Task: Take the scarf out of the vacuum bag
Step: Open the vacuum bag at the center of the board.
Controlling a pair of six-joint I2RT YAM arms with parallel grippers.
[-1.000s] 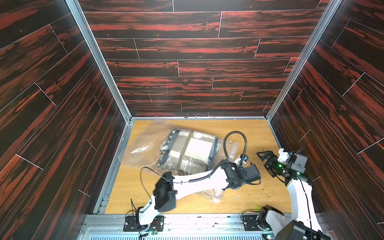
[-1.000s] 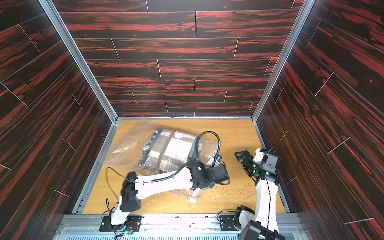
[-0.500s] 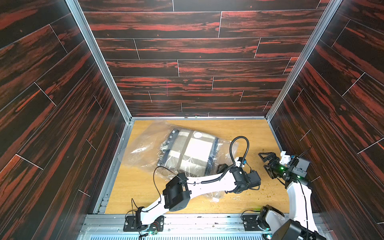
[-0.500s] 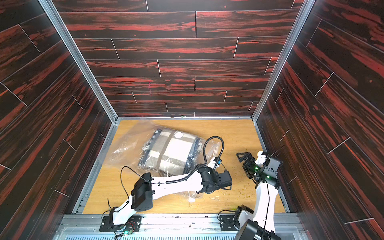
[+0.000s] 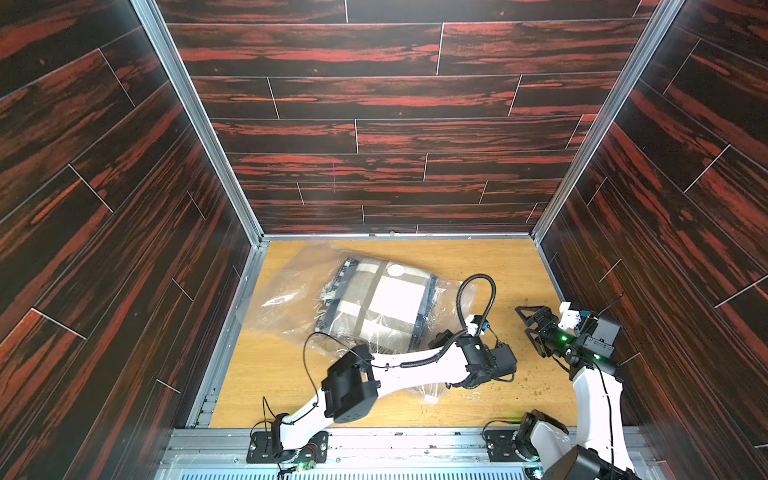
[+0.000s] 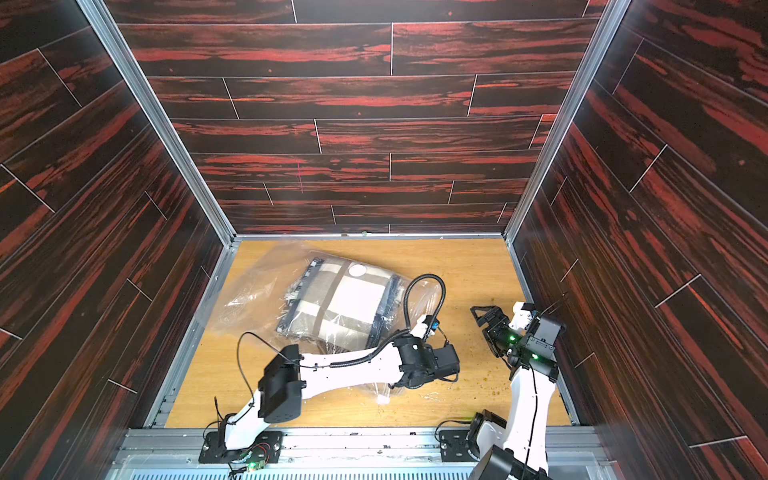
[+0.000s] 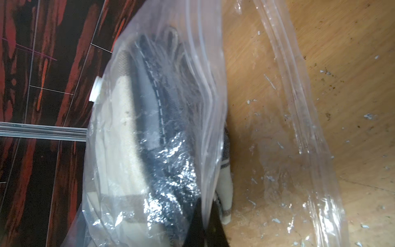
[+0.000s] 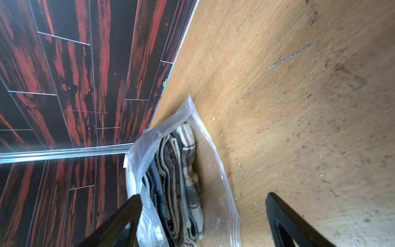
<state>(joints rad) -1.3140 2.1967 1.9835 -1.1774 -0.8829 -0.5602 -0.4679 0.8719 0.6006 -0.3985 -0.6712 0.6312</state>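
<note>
Wooden tabletop (image 5: pixel 498 266), clear vacuum bag (image 5: pixel 282 299) (scarf (image 5: pixel 390 303) inside)

White arms (image 5: pixel 409 370), black joints (image 5: pixel 349 390), looping cables (image 5: pixel 478 276)

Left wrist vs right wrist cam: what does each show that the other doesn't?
Left wrist only: left jaws shut on the upper lip of the crinkly clear plastic vacuum bag; lower lip on the wooden tabletop. Right wrist only: right jaws open, empty; stacked folds of the cream, brown and navy plaid scarf end-on. Both: bag, scarf inside it, tabletop.
</note>
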